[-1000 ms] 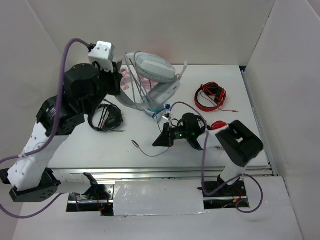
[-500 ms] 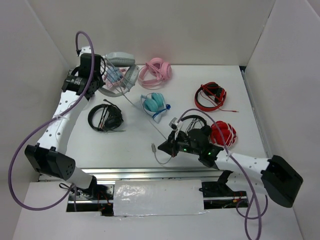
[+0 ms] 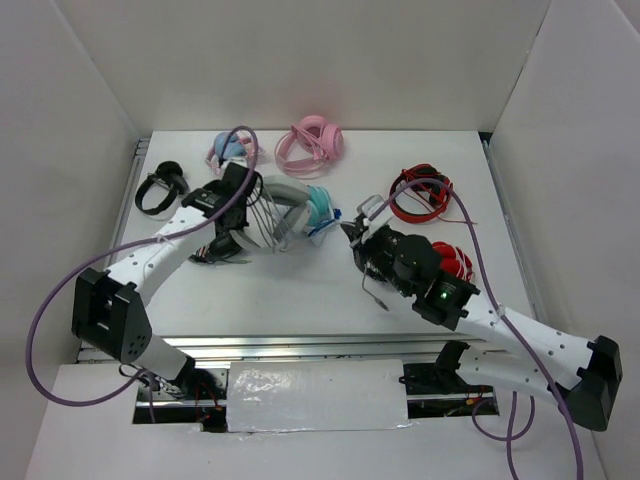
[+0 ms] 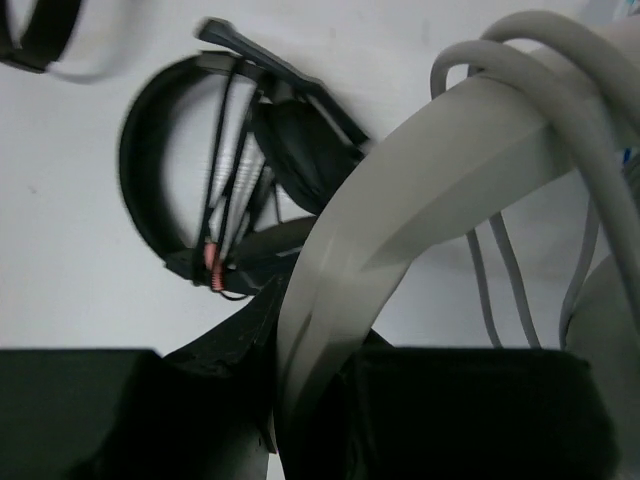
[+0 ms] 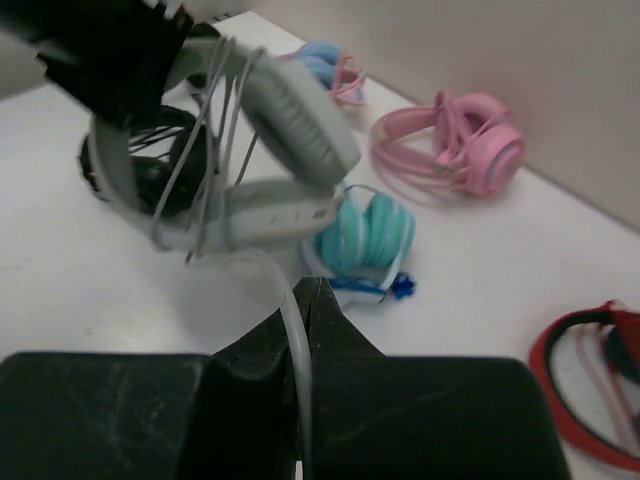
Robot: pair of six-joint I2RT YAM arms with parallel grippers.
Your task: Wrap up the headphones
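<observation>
I have the large light-grey over-ear headphones (image 3: 283,193) raised over the left-centre of the white table (image 3: 300,290). Their wide flat padded band is tilted, and several turns of their thin pale-grey cable (image 5: 270,272) are looped loosely across the band and cups. My left gripper (image 4: 308,345) is clenched on the band, which runs up between its black fingers. My right gripper (image 5: 303,295) is pinched closed on the free run of cable, holding it out towards the middle of the table. One grey cup hangs just beside the teal headphones (image 3: 322,205); I cannot tell whether they touch. Under the left arm, towards the left edge, lies a black headphone set with a red coiled wire (image 4: 300,150). A small black on-ear pair (image 3: 160,187) sits close to the left wall. Along the far edge are a blue-and-pink pair (image 3: 230,150) and a pink pair (image 3: 312,142). A red-and-black pair (image 3: 420,195) lies towards the right edge, and a pair of red ear cups (image 3: 452,262) sits partly under my right arm. White walls stand along the left, far and right edges. The bare surface I have is the strip along the near edge between the two arms, and a band on the far right.
</observation>
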